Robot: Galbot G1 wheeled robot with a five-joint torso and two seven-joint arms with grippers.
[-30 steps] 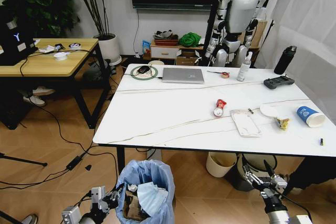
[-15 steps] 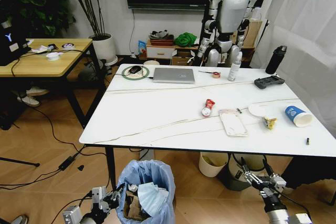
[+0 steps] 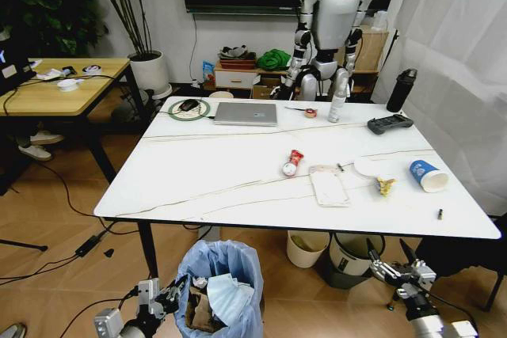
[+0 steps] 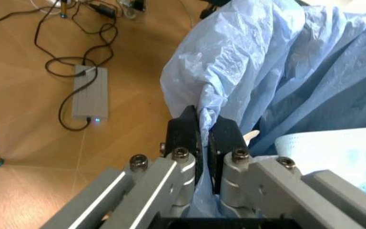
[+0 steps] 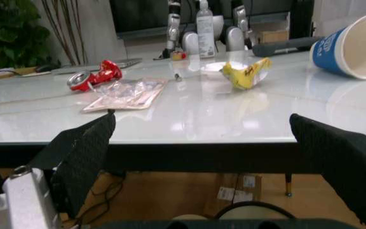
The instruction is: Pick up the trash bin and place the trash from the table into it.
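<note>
Left tool (image 4: 203, 143) pinches the crinkled blue bag rim of the trash bin (image 3: 220, 286) beside the counter (image 3: 214, 176); right tool (image 3: 402, 272) hangs open below, facing a crushed red can (image 5: 96, 79) and paper cup (image 5: 356, 46).

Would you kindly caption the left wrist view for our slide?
Left gripper pinching the trash bin by its light-blue liner above a wooden floor.

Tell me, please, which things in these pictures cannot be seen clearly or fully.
- Trash bin, head view: its base is cut off by the picture's lower edge.
- Small dark item near the table edge, head view: too small to identify.
- Grey bin, head view: partly hidden under the table.
</note>
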